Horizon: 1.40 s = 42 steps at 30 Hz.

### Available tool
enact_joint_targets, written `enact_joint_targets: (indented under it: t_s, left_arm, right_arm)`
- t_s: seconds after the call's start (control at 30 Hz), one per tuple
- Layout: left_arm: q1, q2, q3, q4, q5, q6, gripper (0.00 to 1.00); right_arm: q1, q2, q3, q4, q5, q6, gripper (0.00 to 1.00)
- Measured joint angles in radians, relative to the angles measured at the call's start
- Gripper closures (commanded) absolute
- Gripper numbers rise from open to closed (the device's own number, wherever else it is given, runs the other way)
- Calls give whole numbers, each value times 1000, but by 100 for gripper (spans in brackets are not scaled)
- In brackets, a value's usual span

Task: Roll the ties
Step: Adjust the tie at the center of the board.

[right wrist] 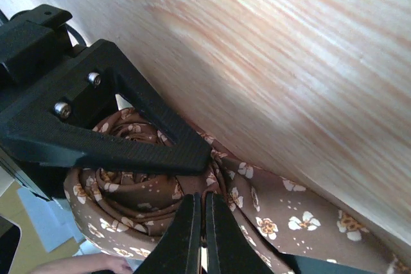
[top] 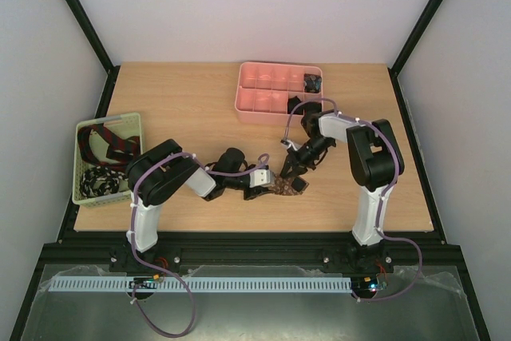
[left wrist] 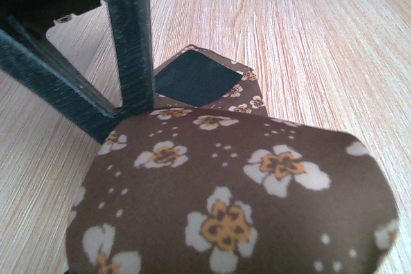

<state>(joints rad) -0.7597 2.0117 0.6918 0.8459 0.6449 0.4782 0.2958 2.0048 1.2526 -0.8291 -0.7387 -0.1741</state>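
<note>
My left pincer (top: 259, 186) and right pincer (top: 289, 172) clamp the brown tie (top: 289, 188), half-coiled near the pink tray (top: 279, 68); basket ties (top: 112, 143) wait

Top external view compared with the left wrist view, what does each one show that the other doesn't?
Only the top external view shows the pink tray, the green basket holding other ties, and the right gripper. Only the left wrist view clearly shows the white-and-orange flower print. Both show the brown tie on the wooden table.
</note>
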Motion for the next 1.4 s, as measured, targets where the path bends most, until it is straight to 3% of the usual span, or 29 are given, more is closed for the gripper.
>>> enact_joint_targets:
  t_s: [0.33,0.83,1.23,1.4]
  left_arm:
    - [3,0,-13,11,42,-89,65]
    - [38,-44,-52,110,13,-374,65]
    - [11,-48,-45,-11,-97,-80,69]
    - [0,-48,-31,-22,-133,-47,70]
  right_arm:
    - [-2,16,-63,34,-6,23,99]
    - [0,39,-74,58,8,16,99]
    - [7,41,31,15,58,-21,99]
    - [7,8,36,-23,43,-37,99]
